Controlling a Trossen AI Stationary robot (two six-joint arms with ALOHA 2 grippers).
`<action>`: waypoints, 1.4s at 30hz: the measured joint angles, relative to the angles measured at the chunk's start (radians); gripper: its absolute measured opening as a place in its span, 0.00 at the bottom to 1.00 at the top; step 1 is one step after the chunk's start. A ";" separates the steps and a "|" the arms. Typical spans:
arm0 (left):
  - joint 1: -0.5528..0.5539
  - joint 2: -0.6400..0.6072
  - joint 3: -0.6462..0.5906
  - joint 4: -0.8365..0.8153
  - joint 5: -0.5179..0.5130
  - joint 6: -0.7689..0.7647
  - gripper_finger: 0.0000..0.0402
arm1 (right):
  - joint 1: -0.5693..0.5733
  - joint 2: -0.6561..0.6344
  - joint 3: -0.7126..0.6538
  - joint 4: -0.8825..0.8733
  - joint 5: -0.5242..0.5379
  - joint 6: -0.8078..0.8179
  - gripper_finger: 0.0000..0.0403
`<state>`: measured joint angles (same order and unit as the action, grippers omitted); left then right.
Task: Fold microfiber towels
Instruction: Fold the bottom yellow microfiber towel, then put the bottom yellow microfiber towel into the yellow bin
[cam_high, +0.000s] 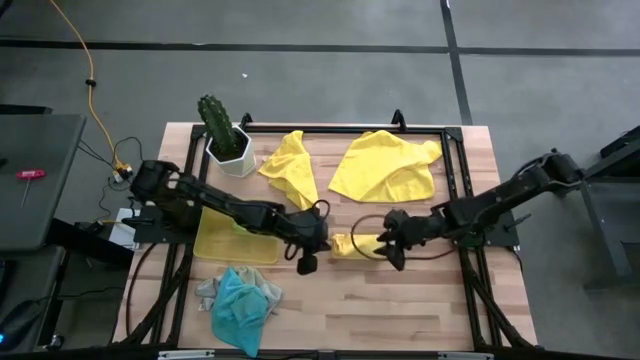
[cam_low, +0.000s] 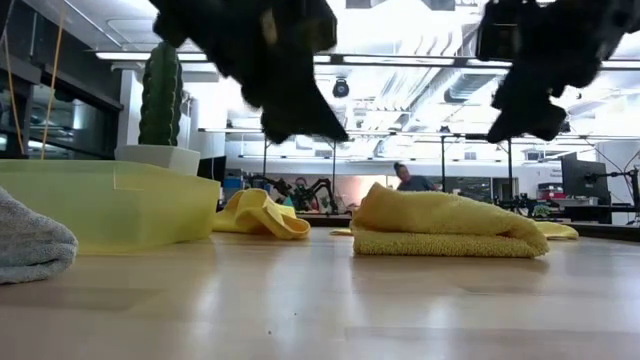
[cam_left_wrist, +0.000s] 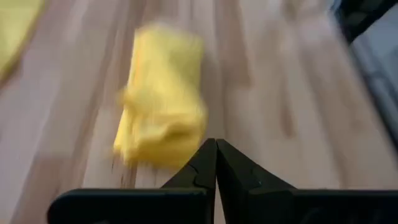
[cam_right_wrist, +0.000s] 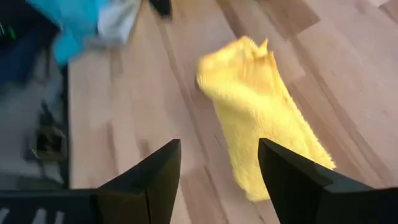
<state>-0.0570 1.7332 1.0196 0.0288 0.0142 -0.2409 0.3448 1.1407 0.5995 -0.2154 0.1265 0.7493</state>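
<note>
Grey concrete floor is surrounding a pale wooden table (cam_high: 400, 300) in my overhead feed, and the low camera is looking across it into a bright workshop where a person (cam_low: 408, 179) is sitting far back. I am finding no readable writing or brand marks anywhere.

I am counting three bright yellow towels: a folded yellow towel (cam_high: 352, 245) lying at the centre of the table between the two grippers, a large spread one (cam_high: 385, 166) at upper centre right, and a crumpled one (cam_high: 289, 167) at upper centre left. A turquoise towel (cam_high: 240, 305) is sitting on a grey towel (cam_high: 207, 293) at lower left. One translucent yellow tray (cam_high: 222, 243) is lying left of centre, and one potted cactus (cam_high: 224, 133) is standing at upper left.

My left arm is reaching in from the left edge, stretched low toward the centre; the left gripper (cam_high: 308, 262) is hanging just left of the folded towel with its fingers (cam_left_wrist: 205, 168) pressed together, gripping nothing. My right arm is coming in from the right edge, angled toward the centre; the right gripper (cam_high: 392, 252) is hovering just right of the folded towel, its two fingers (cam_right_wrist: 283, 177) spread wide and carrying nothing, the towel lying flat on the wood.
</note>
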 joint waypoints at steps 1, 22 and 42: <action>0.000 -0.004 0.002 0.031 -0.003 0.005 0.00 | 0.005 0.002 -0.006 -0.003 -0.001 -0.030 0.51; 0.032 0.347 0.157 0.206 -0.068 -0.044 0.00 | 0.016 0.275 -0.027 0.182 -0.106 -0.268 0.02; 0.038 0.150 0.166 -0.111 -0.033 0.045 0.00 | 0.048 0.130 -0.025 -0.054 -0.035 -0.045 0.00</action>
<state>-0.0189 1.8831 1.1854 -0.0824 -0.0189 -0.1961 0.3931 1.2704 0.5745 -0.2699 0.0913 0.7044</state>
